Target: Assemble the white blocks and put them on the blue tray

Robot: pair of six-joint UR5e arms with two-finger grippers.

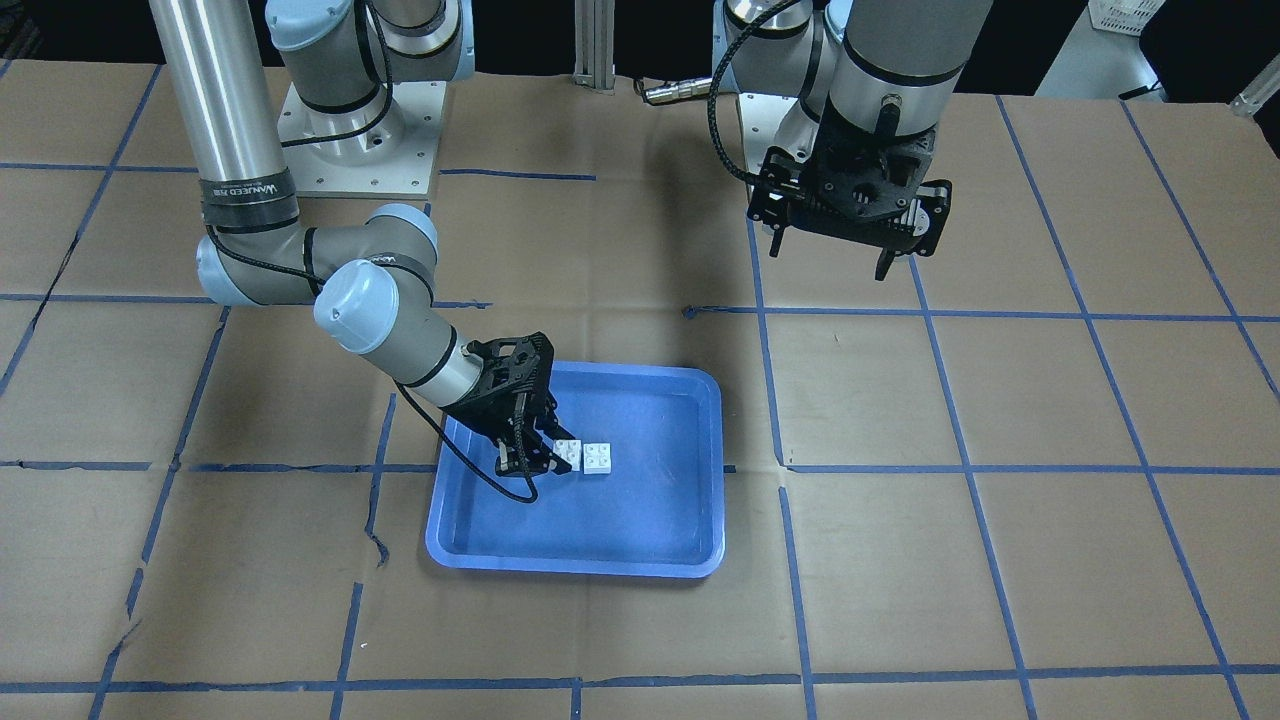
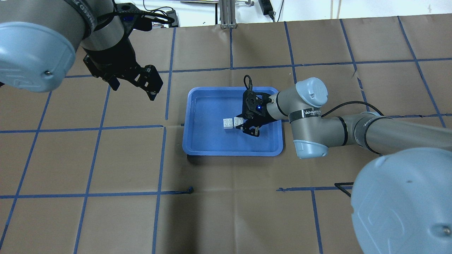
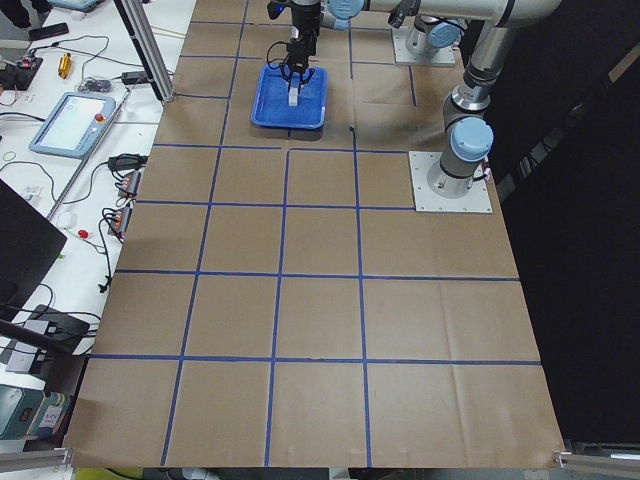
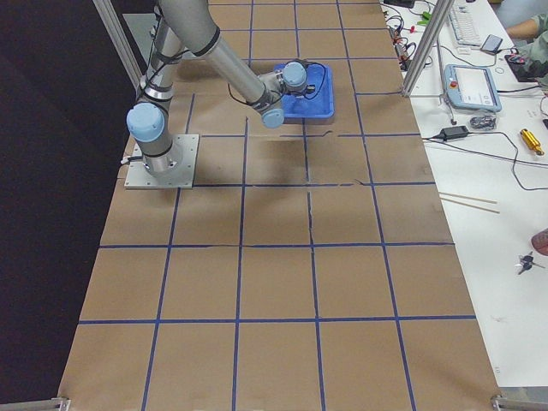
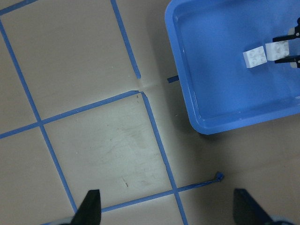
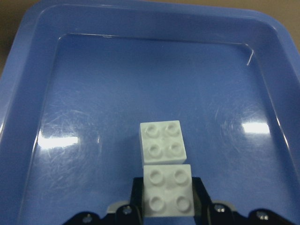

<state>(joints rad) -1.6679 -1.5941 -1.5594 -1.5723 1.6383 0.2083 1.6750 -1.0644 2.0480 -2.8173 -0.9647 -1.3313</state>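
Note:
Two white blocks sit side by side, touching, on the bottom of the blue tray (image 2: 233, 152). My right gripper (image 2: 243, 123) reaches into the tray, and its fingers hug the nearer white block (image 2: 238, 122) on both sides. The other white block (image 2: 227, 124) rests free beside it. In the right wrist view the held block (image 6: 168, 190) lies between the black fingers, with the free block (image 6: 162, 142) just beyond, both studs up. My left gripper (image 2: 141, 84) hangs open and empty above the table, off the tray's side.
The table is covered in brown paper with a blue tape grid (image 2: 166, 127). The tray's raised rim (image 1: 575, 565) surrounds the blocks. The right arm's wrist (image 2: 310, 120) hangs over the tray's edge. The arm bases (image 1: 360, 130) stand at the robot's side.

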